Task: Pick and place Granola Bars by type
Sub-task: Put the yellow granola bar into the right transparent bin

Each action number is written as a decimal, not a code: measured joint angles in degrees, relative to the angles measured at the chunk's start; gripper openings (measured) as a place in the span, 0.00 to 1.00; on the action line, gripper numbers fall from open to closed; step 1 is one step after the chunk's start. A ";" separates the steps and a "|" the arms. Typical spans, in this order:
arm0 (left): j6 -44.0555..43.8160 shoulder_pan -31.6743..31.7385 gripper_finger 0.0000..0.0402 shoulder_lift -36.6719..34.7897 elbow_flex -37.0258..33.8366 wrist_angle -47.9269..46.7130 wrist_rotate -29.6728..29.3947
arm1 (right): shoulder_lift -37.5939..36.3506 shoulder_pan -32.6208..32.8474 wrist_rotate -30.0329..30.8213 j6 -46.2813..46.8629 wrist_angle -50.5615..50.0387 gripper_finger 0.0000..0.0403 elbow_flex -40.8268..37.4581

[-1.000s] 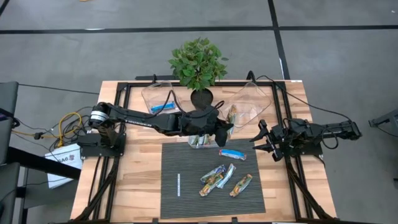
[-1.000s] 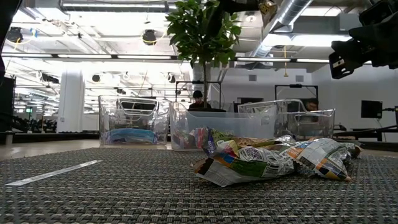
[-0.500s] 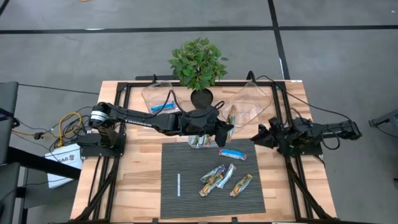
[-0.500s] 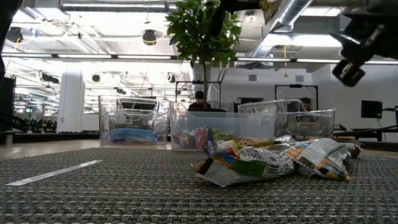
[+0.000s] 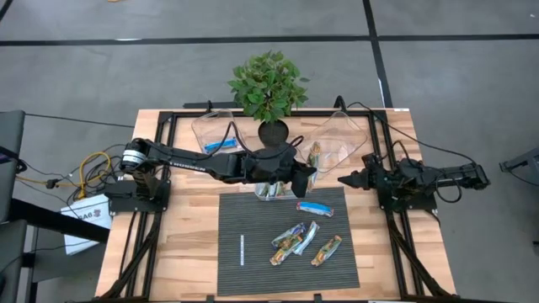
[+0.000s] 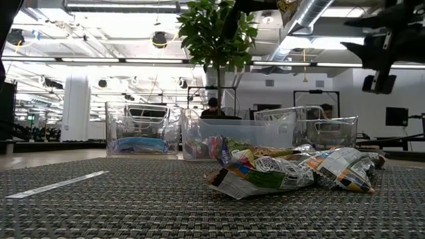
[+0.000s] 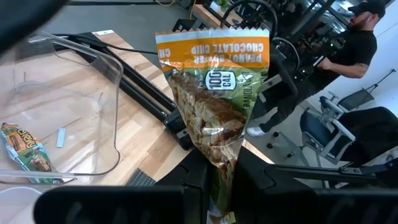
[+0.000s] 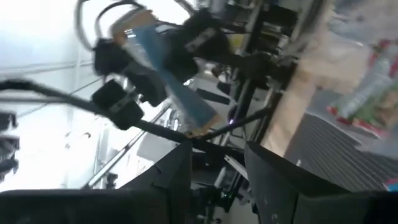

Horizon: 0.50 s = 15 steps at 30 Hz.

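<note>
My left gripper [image 5: 301,175] reaches in from the table's left and is shut on a green-and-orange granola bar [image 7: 211,93], high beside the right clear tub [image 5: 341,139]. One green bar [image 7: 25,149] lies in that tub. The left tub [image 5: 210,135] holds blue bars [image 5: 221,145], and the middle tub [image 6: 226,136] holds multicoloured ones. On the dark mat [image 5: 253,219] lie a blue bar [image 5: 314,208], a cluster of bars [image 5: 295,240] and one more [image 5: 326,250]. My right gripper [image 5: 344,179] hovers open at the table's right, nothing showing between its fingers. My left gripper pinches the bar's one end [image 7: 221,186] between its two fingers [image 7: 193,186]. They come nearly level from the table's left and lie along the bar. The bar sticks out ahead of them, lifted clear, its orange end [image 7: 211,43] farthest from the gripper.
A potted plant [image 5: 269,84] stands at the far middle behind the tubs. A thin white stick [image 5: 242,248] lies on the mat's left part. Black frame rails [image 5: 392,244] run along both sides. People are in the room beyond the table.
My right gripper has rolled about its own pointing line, staying at about the same spot at the table's right. My left gripper and its bar have kept still.
</note>
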 joint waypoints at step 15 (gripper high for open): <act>-1.81 0.27 0.09 -0.02 0.88 3.85 0.07 | 13.76 2.88 0.01 -21.07 9.16 0.35 6.40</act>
